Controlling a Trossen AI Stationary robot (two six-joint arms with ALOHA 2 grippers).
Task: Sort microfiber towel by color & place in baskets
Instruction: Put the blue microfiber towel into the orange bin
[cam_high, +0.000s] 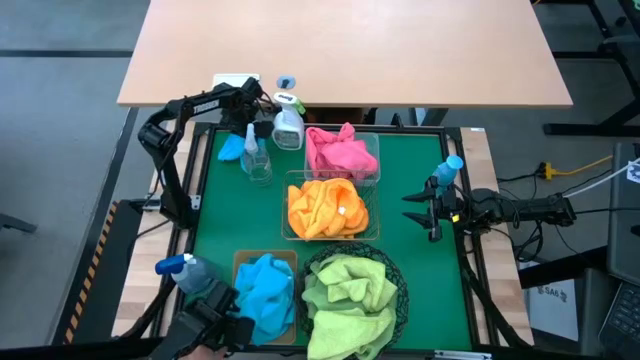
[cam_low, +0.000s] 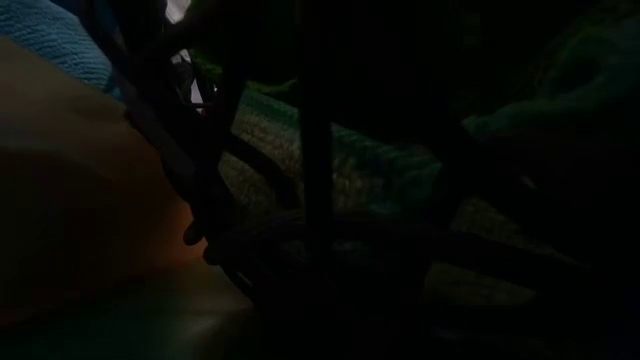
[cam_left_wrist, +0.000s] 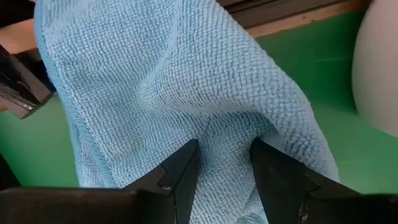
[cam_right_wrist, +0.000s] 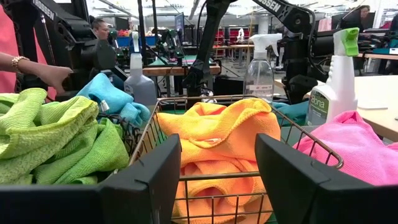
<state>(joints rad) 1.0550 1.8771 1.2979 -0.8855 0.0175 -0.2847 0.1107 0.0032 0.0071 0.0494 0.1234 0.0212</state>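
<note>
STEP: last light-blue towel (cam_left_wrist: 186, 93) between left gripper's open fingers, upper left | RIGHT: right gripper (cam_high: 418, 208) open, empty | NEXT: likely carry to tan bin (cam_high: 240, 262), lower left

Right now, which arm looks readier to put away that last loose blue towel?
Probably the left: the left gripper already has the light blue towel between its open fingers at the mat's far corner. The right gripper hangs open and empty.

I read "ona" on the label of the green-capped spray bottle (cam_right_wrist: 334, 78) (the start of the word is cut off). White lettering on a dark arm (cam_right_wrist: 46, 7) reads "SSEN".
</note>
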